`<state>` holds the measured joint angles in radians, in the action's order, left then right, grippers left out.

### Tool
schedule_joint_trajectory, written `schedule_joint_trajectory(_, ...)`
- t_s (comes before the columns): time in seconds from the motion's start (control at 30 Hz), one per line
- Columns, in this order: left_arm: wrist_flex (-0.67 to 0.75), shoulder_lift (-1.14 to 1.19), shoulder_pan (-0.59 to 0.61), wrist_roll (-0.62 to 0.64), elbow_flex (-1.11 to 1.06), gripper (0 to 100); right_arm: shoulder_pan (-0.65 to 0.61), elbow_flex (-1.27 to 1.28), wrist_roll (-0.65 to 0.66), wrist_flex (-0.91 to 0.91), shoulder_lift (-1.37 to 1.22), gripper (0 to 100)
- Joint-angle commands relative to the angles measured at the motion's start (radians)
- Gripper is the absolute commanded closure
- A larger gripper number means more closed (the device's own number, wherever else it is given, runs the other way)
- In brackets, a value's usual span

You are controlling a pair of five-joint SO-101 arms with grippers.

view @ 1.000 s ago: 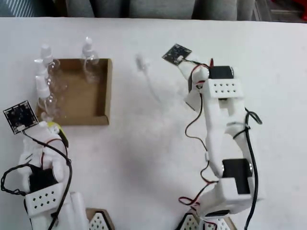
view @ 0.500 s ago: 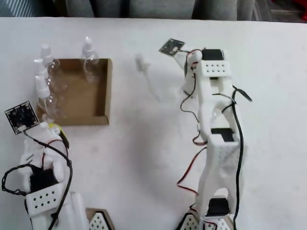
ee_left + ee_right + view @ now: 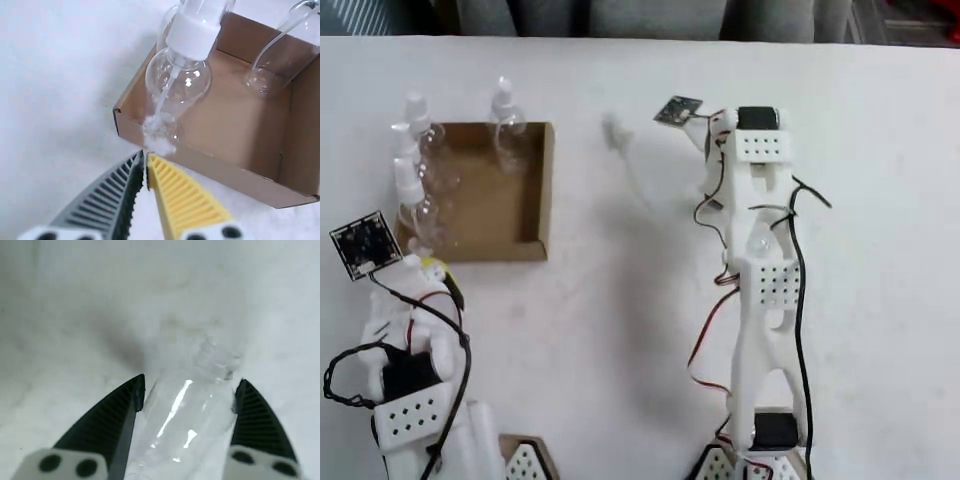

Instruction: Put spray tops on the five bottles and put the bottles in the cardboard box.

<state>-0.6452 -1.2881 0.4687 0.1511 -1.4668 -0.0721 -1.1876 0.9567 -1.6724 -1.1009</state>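
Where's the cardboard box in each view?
High view: cardboard box at the picture's upper left.
Left wrist view: cardboard box just beyond the shut left gripper.
Right wrist view: open right gripper straddling an uncapped bottle on the table.
Shared landmark: capped bottles along the cardboard box's wall.

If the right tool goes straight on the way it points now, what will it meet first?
Probably the table; the clear bottle, which has no spray top on it, already lies inside the open right tool.

Bottles (image 3: 418, 180) in box (image 3: 490, 200), spray top (image 3: 613, 128) right of it
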Motion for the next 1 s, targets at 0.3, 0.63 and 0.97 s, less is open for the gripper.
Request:
schedule_joint_trajectory(0.3,0.031,-0.005,-0.015,-0.005,0.011,98,0.079,-0.204,-0.028,-0.059,0.087,97.9)
schedule_joint_trajectory(0.63,0.031,-0.005,-0.050,-0.005,0.009,98,0.269,-0.031,-0.262,-0.067,0.243,98.3)
schedule_joint_trajectory(0.97,0.031,-0.005,-0.050,-0.005,0.009,98,0.441,0.652,-0.265,0.033,0.615,98.4)
